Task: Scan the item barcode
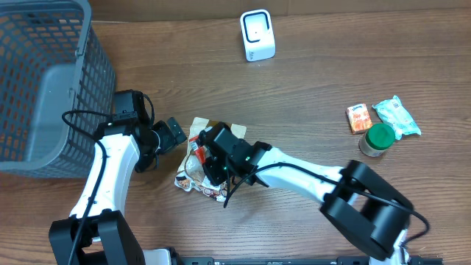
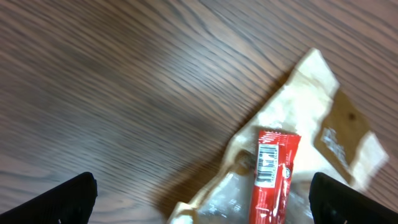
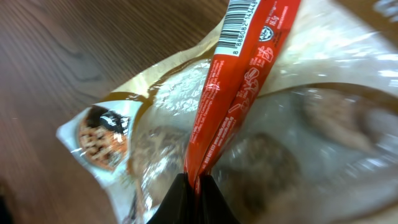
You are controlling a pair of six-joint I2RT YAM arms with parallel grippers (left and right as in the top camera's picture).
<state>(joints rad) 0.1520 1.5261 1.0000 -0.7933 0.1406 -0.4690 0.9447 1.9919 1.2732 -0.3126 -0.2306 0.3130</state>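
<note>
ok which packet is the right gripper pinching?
The slim red stick packet on the tan snack bag mid-table; the orange packet and mint packet lie untouched far right.

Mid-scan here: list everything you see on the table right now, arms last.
grey plastic mesh basket: one, grey, far left corner
white boxy barcode scanner: one, white, far centre
clear and beige plastic snack packet: one, centre, between the grippers
slim red stick packet: one, red, barcode printed on it, on the snack packet
small orange packet: one, orange, right side
pale green wrapped packet: one, beside the orange packet
green-lidded jar: one, just in front of those two
wooden table: one, brown
left gripper: one, black, open, at the packet's left end
right gripper: one, black, shut on the red stick packet
</note>
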